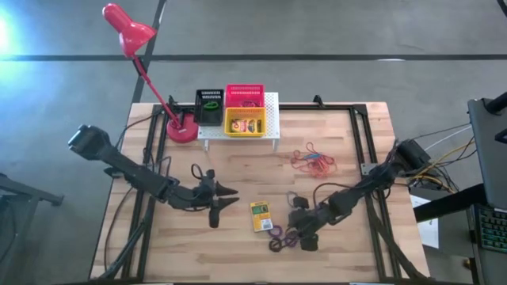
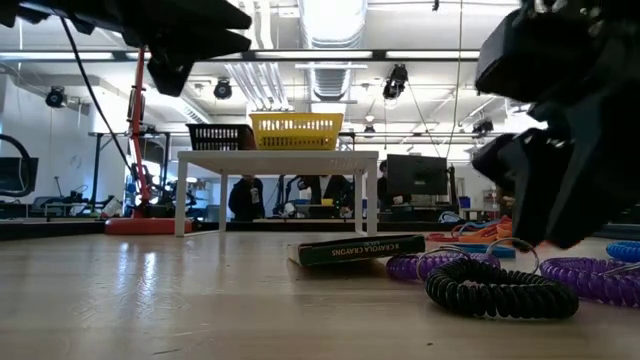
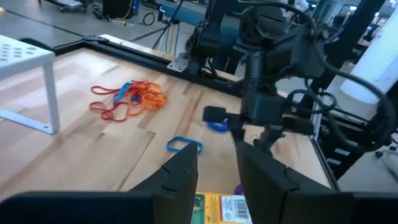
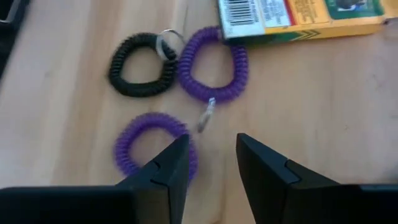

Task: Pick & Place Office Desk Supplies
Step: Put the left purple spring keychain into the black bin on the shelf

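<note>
Three coil rings (image 4: 208,67) distinct from the right wrist.

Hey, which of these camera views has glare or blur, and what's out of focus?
High view: bright glare at the left edge, floor washed out. Low view: ceiling lights blow out; the black coil ring and the near arm are soft, the crayon box sharper. Right wrist view: purple coil rings slightly blurred. Left wrist view: own fingers blurred.
</note>
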`<action>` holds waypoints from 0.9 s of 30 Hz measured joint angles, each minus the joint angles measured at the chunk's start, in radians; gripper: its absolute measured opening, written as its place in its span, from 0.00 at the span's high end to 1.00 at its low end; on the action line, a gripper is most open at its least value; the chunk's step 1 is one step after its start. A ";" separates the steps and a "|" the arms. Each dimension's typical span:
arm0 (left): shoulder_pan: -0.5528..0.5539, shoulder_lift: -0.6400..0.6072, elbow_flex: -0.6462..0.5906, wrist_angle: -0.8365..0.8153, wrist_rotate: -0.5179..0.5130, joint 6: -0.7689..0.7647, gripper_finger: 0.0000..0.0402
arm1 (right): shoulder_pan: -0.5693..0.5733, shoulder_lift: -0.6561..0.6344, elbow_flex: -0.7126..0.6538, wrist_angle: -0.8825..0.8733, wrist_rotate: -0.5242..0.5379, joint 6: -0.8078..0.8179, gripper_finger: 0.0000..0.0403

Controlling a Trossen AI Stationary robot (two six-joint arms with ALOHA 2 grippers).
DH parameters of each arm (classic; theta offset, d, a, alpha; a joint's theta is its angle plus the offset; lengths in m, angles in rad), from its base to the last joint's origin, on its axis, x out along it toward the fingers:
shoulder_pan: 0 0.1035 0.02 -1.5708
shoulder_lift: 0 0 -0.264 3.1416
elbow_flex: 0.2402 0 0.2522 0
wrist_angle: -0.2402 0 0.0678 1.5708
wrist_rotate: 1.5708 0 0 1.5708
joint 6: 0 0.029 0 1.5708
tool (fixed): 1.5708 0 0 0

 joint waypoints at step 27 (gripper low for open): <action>-0.001 0.191 0.119 0.059 0.010 0.032 0.71 | -0.018 0.056 -0.049 0.190 0.003 0.043 0.74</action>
